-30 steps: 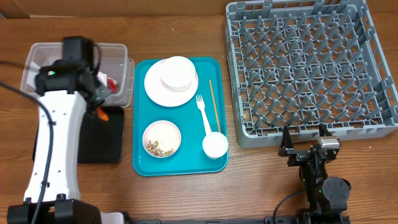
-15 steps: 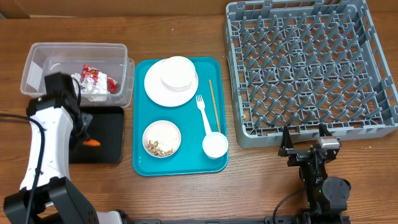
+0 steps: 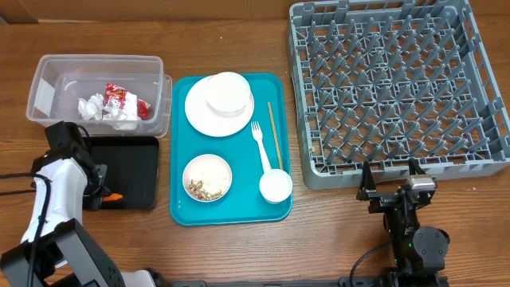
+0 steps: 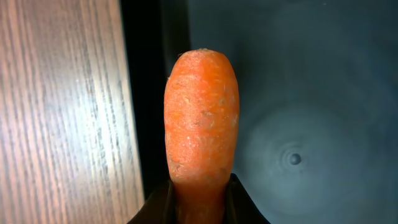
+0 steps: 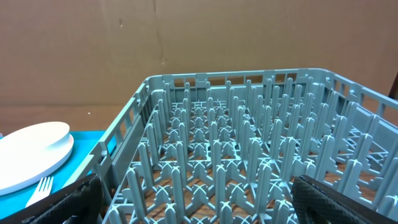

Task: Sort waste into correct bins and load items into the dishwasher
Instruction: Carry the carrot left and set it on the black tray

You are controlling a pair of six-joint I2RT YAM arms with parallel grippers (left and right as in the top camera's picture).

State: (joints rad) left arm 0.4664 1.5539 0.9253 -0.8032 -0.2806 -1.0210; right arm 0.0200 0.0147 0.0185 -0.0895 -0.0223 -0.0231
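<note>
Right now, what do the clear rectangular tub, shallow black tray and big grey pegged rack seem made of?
Clear rectangular tub: thin plastic, see-through walls. Shallow black rectangular tray: likely smooth plastic, soft sheen, round moulding mark in the left wrist view. Large grey pegged rack: matte moulded plastic, uniform lattice.

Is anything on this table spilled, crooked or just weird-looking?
Nothing is spilled or broken. The one odd sight is a small carrot pinched in the left gripper, over the front edge of the black tray, close to the wooden table. Food scraps sit in one bowl on the teal tray.
</note>
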